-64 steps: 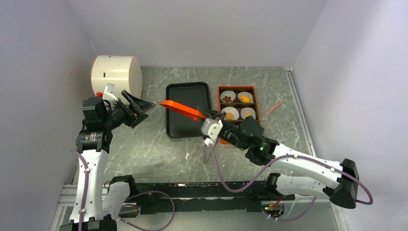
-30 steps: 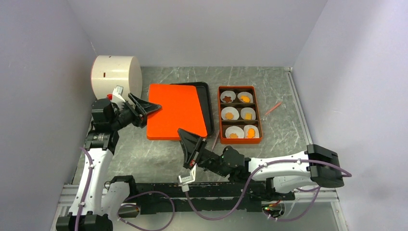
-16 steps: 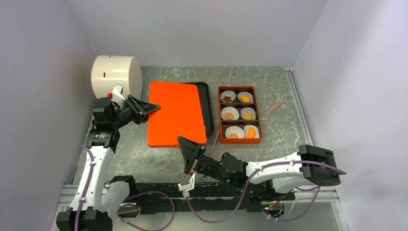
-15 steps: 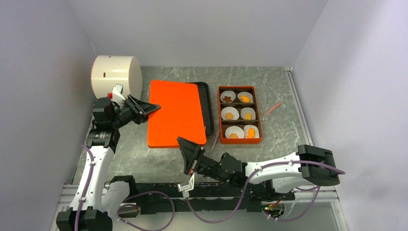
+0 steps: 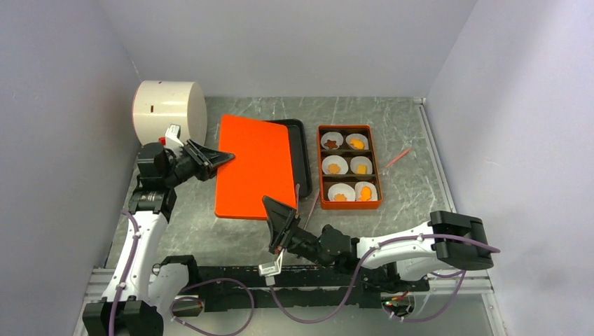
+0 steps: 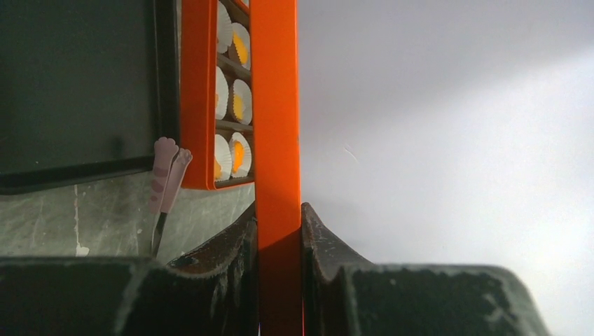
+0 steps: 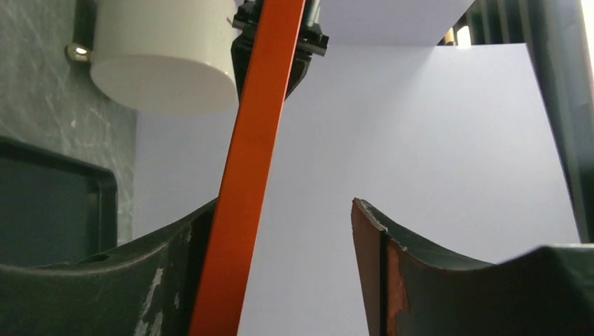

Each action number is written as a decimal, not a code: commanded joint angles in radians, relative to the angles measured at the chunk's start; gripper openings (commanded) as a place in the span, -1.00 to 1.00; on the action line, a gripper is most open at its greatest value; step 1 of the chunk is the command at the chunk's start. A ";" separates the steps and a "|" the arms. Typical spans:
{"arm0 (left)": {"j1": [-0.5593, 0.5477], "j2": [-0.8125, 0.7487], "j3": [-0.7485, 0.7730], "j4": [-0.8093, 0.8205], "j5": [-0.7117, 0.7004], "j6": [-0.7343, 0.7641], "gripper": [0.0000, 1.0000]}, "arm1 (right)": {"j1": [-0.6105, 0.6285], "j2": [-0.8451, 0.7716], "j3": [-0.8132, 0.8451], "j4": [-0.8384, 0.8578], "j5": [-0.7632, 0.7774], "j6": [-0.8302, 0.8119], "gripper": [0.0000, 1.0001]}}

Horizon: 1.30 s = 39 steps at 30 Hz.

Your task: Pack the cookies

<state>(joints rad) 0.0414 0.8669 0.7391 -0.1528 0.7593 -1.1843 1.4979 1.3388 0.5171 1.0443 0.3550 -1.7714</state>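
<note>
The cookies (image 5: 335, 168), orange ones and a dark brown star (image 5: 329, 144), lie in white paper cups inside the orange box (image 5: 379, 168). The cups and cookies (image 6: 239, 50) also show in the left wrist view. A flat orange lid (image 5: 256, 168) is held over the black tray (image 5: 302, 150). My left gripper (image 5: 223, 158) is shut on the lid's left edge, and the lid rim (image 6: 277, 126) is squeezed between its fingers (image 6: 279, 210). My right gripper (image 5: 279, 213) stands open at the lid's near edge. The lid rim (image 7: 259, 133) leans on one finger (image 7: 175, 266), while the other finger is apart.
A white cylinder (image 5: 168, 108) lies on its side at the back left, close behind my left gripper. Pink tweezers (image 6: 167, 171) lie between tray and box. A thin pink stick (image 5: 397, 157) lies right of the box. Grey walls close in on both sides.
My left gripper has shut on the lid's left edge. My right gripper has opened and let go of the lid's near edge. The lid has swung slightly to the left.
</note>
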 commanded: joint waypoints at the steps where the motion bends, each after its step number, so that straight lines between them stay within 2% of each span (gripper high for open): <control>1: -0.004 -0.003 0.002 0.133 0.008 -0.020 -0.90 | 0.003 -0.091 0.001 -0.098 0.089 0.144 0.43; 5: -0.005 0.016 0.021 0.145 -0.017 -0.014 -0.90 | 0.012 -0.180 0.015 -0.303 0.115 0.349 0.61; 7: -0.005 0.029 0.028 0.183 -0.030 -0.013 -0.90 | 0.012 -0.218 0.037 -0.433 0.116 0.487 0.63; 14: -0.010 0.057 -0.030 0.360 -0.090 -0.100 -0.90 | 0.014 -0.297 0.088 -0.689 0.106 0.798 0.66; 21: -0.032 0.082 -0.097 0.505 -0.132 -0.186 -0.90 | -0.001 -0.431 0.096 -0.819 0.082 1.039 0.79; 24: -0.036 0.094 -0.125 0.582 -0.148 -0.231 -0.90 | -0.050 -0.451 0.115 -0.854 0.112 1.163 0.90; 27: -0.073 0.104 -0.128 0.592 -0.169 -0.230 -0.90 | -0.194 -0.453 0.146 -0.896 0.090 1.306 0.94; 33: -0.135 0.110 -0.161 0.654 -0.235 -0.258 -0.90 | -0.612 -0.425 0.196 -0.922 0.013 1.611 1.00; 39: -0.242 0.144 -0.206 0.761 -0.333 -0.294 -0.90 | -0.972 -0.299 0.275 -1.019 -0.111 1.909 1.00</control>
<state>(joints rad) -0.1452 0.9928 0.5411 0.4408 0.4973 -1.4242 0.6914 0.9703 0.7097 0.0990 0.3470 -0.1398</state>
